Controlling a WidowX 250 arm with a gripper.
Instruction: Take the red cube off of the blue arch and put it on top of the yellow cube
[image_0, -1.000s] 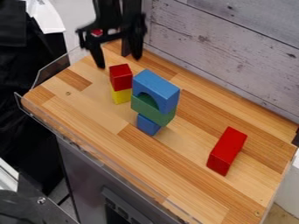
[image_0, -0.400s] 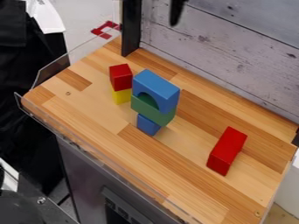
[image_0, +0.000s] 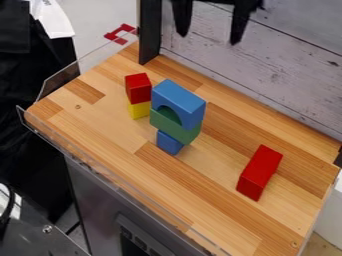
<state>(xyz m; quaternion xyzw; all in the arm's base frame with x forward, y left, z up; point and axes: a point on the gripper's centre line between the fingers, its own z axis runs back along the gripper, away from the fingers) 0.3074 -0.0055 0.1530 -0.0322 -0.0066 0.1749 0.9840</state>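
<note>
One grey plank wall (image_0: 287, 70) backs one wooden counter (image_0: 100, 120) bearing six blocks: one red cube (image_0: 138, 89) atop one yellow cube (image_0: 139, 110); just beside, one blue arch (image_0: 179, 95) on one green block (image_0: 174, 128) on one small blue block (image_0: 169, 143); well apart, one long red block (image_0: 259, 172). My black claw (image_0: 209, 39) hangs above, two fingers apart.

Table (image_0: 100, 130) carries yellow cube (image_0: 139, 110), blue block (image_0: 168, 143), red block (image_0: 258, 173).

Wall (image_0: 287, 80): grey planks with dark knots, behind the table
Table (image_0: 100, 135): wooden top, light and darker brown strips
Clear panel (image_0: 60, 80): along the table's left edge
Post (image_0: 150, 32): black, upright, by the rear corner
Floor (image_0: 93, 17): pale grey, upper left
</note>
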